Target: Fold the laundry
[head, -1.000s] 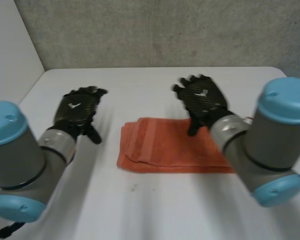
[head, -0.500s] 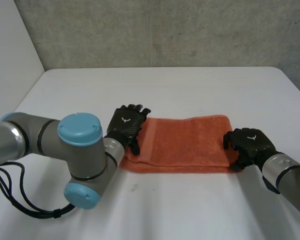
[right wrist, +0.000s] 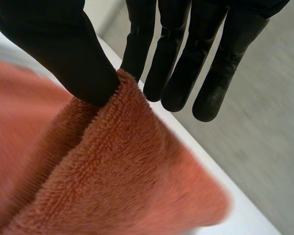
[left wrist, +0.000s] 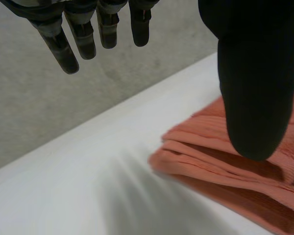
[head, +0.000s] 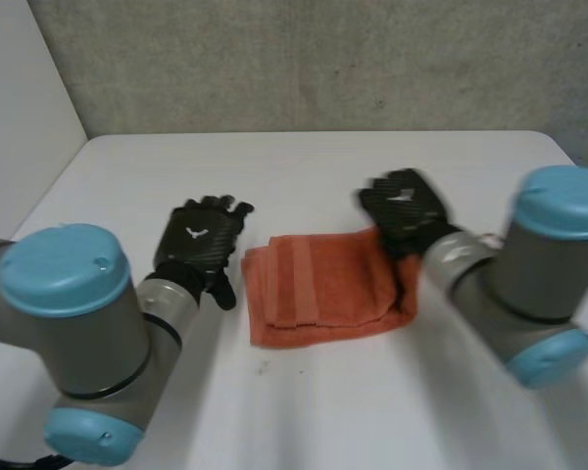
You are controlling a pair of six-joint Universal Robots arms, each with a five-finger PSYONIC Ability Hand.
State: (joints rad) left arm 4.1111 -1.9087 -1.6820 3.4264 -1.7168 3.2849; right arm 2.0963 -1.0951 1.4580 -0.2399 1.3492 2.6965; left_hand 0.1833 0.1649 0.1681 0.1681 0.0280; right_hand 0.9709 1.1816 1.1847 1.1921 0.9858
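The right hand (right wrist: pixel 63 49) pinches a peak of the orange towel (head: pixel 318 294) between its thumb and nearest finger, with the other fingers straight past the cloth. The towel lies folded on the table (head: pixel 304 176). Its layered edge is just beside the left hand (head: pixel 201 240), whose fingers are straight and apart, holding nothing.

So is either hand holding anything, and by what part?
The right hand pinches the orange towel by its lifted edge, between thumb and finger; the left hand holds nothing.
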